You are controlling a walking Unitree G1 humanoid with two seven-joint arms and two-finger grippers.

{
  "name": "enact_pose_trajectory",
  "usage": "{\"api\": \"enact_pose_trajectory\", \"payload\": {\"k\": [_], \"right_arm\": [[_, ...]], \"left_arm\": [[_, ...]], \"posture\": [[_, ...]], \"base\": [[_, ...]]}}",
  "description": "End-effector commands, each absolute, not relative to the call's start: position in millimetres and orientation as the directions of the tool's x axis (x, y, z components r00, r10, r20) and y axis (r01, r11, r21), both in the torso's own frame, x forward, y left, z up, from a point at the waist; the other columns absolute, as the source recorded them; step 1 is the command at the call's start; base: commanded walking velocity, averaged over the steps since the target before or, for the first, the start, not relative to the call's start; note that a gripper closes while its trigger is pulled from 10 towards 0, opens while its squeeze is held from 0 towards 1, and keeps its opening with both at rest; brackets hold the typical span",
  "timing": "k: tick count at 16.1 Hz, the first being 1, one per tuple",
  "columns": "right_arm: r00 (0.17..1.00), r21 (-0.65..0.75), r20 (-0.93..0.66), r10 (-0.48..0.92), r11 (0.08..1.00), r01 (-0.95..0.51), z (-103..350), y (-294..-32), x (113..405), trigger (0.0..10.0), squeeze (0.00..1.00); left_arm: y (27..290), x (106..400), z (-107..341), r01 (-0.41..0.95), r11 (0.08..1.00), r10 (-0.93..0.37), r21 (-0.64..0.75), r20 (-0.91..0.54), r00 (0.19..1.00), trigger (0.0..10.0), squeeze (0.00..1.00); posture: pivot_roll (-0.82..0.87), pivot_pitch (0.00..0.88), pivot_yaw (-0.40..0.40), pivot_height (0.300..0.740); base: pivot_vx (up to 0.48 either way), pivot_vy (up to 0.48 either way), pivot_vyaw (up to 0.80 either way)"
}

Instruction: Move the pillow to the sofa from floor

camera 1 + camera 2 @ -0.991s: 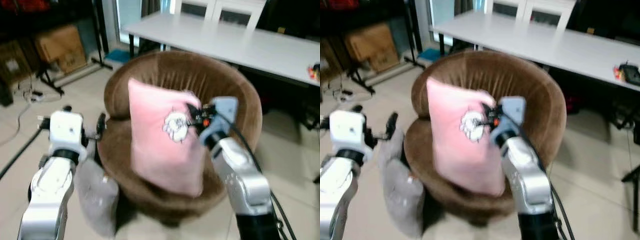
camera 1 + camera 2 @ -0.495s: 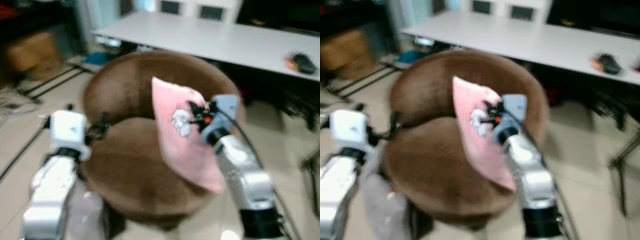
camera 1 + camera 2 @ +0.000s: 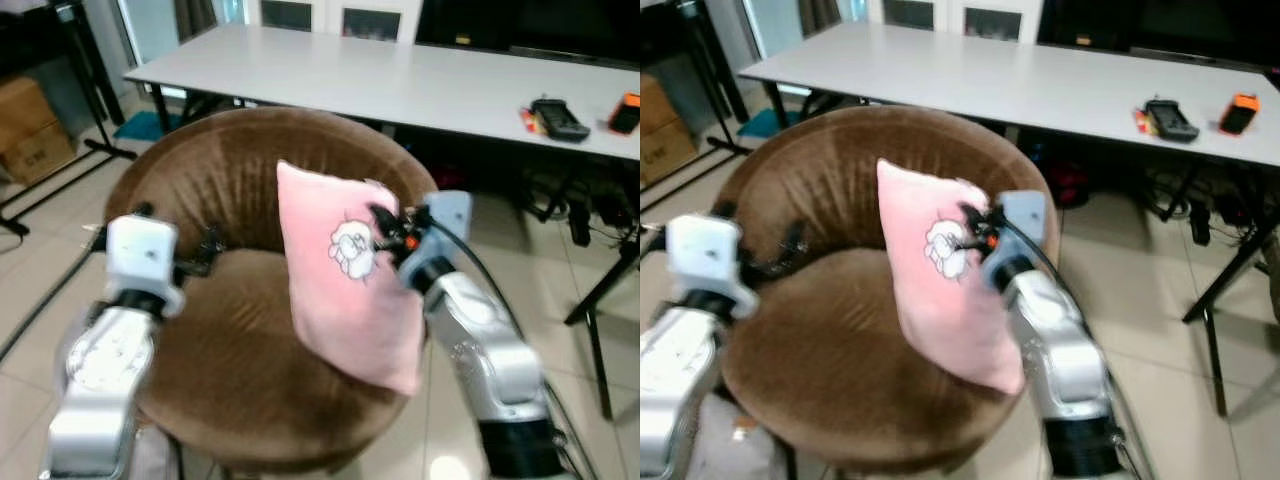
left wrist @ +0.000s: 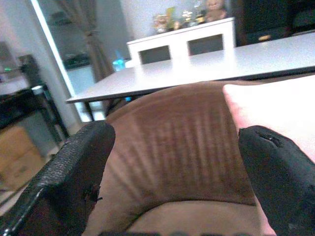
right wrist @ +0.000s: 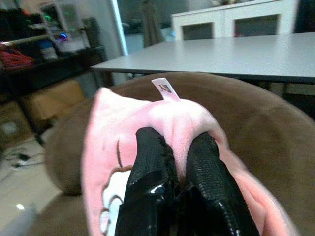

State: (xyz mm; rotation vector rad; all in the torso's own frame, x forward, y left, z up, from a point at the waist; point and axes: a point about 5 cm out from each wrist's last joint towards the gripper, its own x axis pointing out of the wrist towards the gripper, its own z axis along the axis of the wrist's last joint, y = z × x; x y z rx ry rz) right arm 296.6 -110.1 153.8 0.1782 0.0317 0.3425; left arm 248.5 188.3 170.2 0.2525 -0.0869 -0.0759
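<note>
The left pincer [image 3: 205, 250] stood released and empty over the left of the round brown velvet sofa chair [image 3: 200, 340]. To its right, the square pink pillow with a white motif [image 3: 345, 280] hung upright above the seat, long axis near vertical, its upper edge clenched by the right pincer [image 5: 172, 172]. Whether its lower corner touched the seat could not be determined.

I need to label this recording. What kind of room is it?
Probably a living or dining room in a home: a round brown sofa chair, a long white table, and a white cabinet with ornaments behind it.
</note>
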Motion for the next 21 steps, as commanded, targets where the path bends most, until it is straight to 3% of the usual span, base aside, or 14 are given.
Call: {"api": "enact_pose_trajectory", "payload": {"k": [1,4,7,11,14,20,21], "right_arm": [[0.920,0.164,0.077,0.384,0.905,-0.391,170.7,-99.7,297.2,10.0,0.00],[0.849,0.138,0.065,0.524,0.838,-0.528,169.4,-84.6,290.5,10.0,0.00],[0.848,0.166,0.073,0.525,0.832,-0.530,170.7,-82.7,292.1,10.0,0.00],[0.860,0.196,0.042,0.508,0.840,-0.506,172.3,-79.8,296.8,10.0,0.00],[0.867,0.239,-0.062,0.495,0.851,-0.468,167.5,-71.8,304.6,10.0,0.00],[0.781,0.454,-0.170,0.600,0.752,-0.479,173.2,-25.2,328.2,10.0,0.00],[0.806,0.482,-0.189,0.561,0.768,-0.422,173.6,-25.8,342.7,10.0,0.00]], "left_arm": [[194.1,247.3,174.1,0.041,0.960,-0.068,0.276,0.090,0.994,10.0,0.00],[194.5,245.6,173.8,0.038,0.960,-0.065,0.278,0.088,0.994,10.0,0.00],[195.7,244.4,172.7,0.035,0.957,-0.060,0.288,0.079,0.995,10.0,0.00],[197.5,235.3,153.2,0.192,0.920,-0.172,0.343,-0.088,0.981,10.0,0.00],[200.2,220.3,135.7,0.373,0.844,-0.298,0.385,-0.242,0.923,10.0,0.00],[213.9,205.7,133.8,0.449,0.815,-0.335,0.366,-0.333,0.881,10.0,0.00],[213.4,204.4,133.4,0.464,0.810,-0.348,0.358,-0.343,0.873,10.0,0.00]], "posture": [[0.05,0.000,-0.016,0.740],[0.06,0.000,-0.021,0.740],[0.06,0.000,-0.022,0.740],[0.06,0.000,-0.017,0.740],[0.06,0.000,-0.018,0.740],[0.07,0.000,-0.028,0.740],[0.07,0.000,-0.028,0.740]], "base": [[0.304,0.000,0.00],[0.299,0.000,0.80],[0.180,0.000,0.27],[0.000,0.000,0.00],[0.000,0.000,0.00],[0.000,0.000,0.00],[0.000,0.000,0.00]]}}
